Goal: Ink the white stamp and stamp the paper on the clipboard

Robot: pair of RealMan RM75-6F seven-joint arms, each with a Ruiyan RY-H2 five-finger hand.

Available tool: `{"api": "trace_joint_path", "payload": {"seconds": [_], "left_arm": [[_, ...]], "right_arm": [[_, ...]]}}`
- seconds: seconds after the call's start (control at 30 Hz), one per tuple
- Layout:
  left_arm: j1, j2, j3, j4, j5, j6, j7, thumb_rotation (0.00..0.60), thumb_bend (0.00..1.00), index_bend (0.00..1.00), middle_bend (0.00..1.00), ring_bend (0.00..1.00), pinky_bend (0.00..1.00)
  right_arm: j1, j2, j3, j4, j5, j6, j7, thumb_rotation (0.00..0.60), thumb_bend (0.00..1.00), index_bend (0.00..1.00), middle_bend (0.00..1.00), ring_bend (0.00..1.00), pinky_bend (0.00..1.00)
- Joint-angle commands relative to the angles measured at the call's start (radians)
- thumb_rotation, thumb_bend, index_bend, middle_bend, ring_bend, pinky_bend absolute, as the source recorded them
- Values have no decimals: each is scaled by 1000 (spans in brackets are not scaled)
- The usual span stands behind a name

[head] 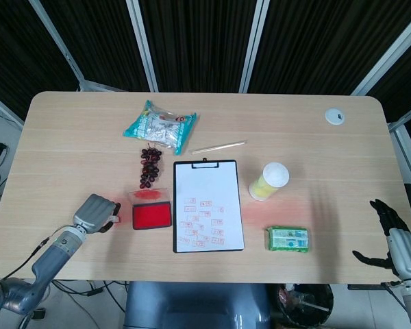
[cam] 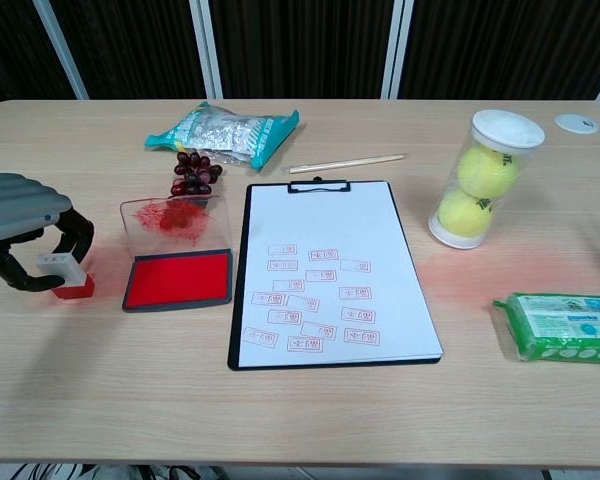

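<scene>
Left hand (cam: 25, 225) is curled around the white stamp (cam: 65, 272), which is held on the table just left of the open ink pad (cam: 177, 278); inking step judged pending, so stamp must be lifted, pressed onto pad, then carried to clipboard (cam: 320, 205) paper (cam: 325, 225).

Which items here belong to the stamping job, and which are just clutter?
Job: stamp in left hand; ink pad; clipboard with paper.
Clutter: snack bag, grapes, chopstick, ball tube, green pack, white disc.
</scene>
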Motion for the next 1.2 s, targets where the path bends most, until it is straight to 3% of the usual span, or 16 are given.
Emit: {"api": "trace_joint_path", "payload": {"seconds": [0.03,1.2], "left_arm": [[3,0,-6,0,-4,-4,8,600,420,624,678,945,1000],[14,12,-49,-45,-95,-49,143,600,375,466,582,944,1000]], "right_arm": [[0,0,0,0,0,0,0,600,177,68,0,0,135],[-1,-1,1,-4,0,1,2,600,177,68,0,0,134]]}}
